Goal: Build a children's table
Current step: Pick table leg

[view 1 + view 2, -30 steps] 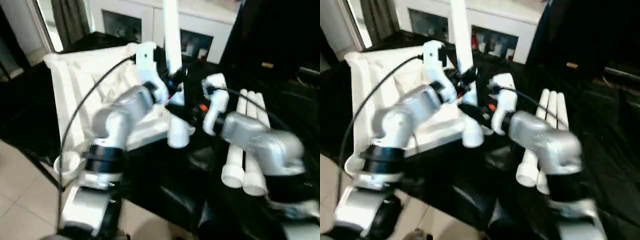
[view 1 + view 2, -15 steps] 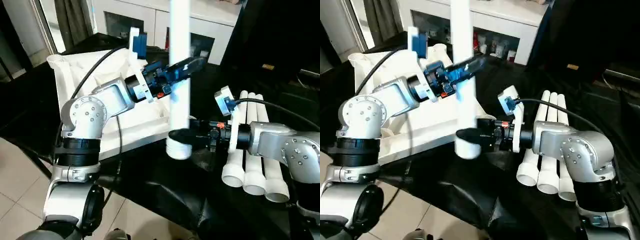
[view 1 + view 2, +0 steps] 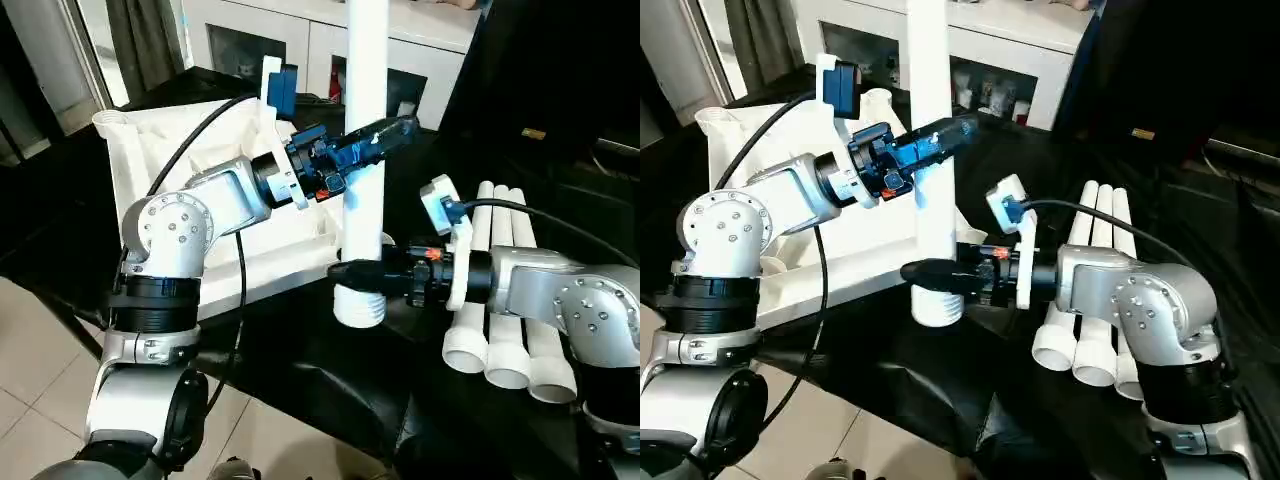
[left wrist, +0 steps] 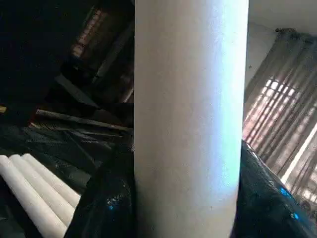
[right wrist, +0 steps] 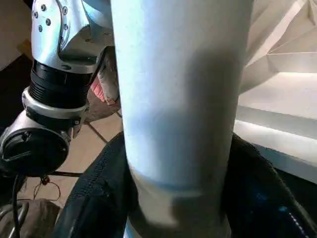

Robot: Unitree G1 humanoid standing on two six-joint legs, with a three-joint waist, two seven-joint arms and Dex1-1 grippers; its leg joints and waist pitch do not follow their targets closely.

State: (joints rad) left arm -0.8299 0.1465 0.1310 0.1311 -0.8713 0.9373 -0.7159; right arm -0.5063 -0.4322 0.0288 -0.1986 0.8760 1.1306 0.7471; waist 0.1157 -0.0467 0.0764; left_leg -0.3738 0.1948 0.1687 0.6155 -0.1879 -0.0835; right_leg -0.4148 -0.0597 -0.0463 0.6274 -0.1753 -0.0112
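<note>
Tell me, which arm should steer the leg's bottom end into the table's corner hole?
Probably the right. Its tool grips the upright leg just above the ribbed bottom end, so it guides that end best. The left tool holds higher up, steadying it beside the table top.

Black-draped work surface, white cabinet behind, tiled floor

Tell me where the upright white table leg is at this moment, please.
In the head views the upright leg stands at the centre, at the near corner of the tabletop, held between the left gripper above and the right gripper near its bottom.
</note>
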